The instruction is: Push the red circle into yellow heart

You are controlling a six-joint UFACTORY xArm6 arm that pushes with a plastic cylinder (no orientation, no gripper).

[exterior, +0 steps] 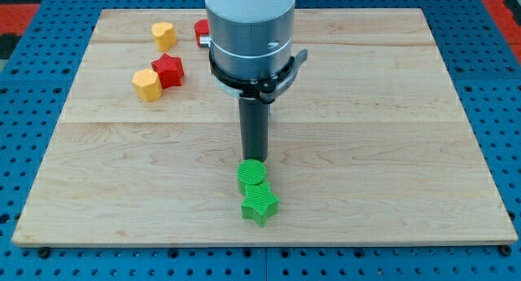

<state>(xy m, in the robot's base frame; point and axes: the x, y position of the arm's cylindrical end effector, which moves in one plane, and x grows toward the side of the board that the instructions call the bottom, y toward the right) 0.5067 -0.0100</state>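
Note:
A red block, likely the red circle, peeks out at the view's top, mostly hidden behind my arm's grey body. The yellow heart lies just to its left, a small gap between them. My tip stands near the board's middle, touching or just above the top edge of a green circle, far below the red and yellow blocks.
A red star touches a yellow hexagon-like block at the view's left. A green star sits right below the green circle, touching it. The wooden board lies on a blue pegboard.

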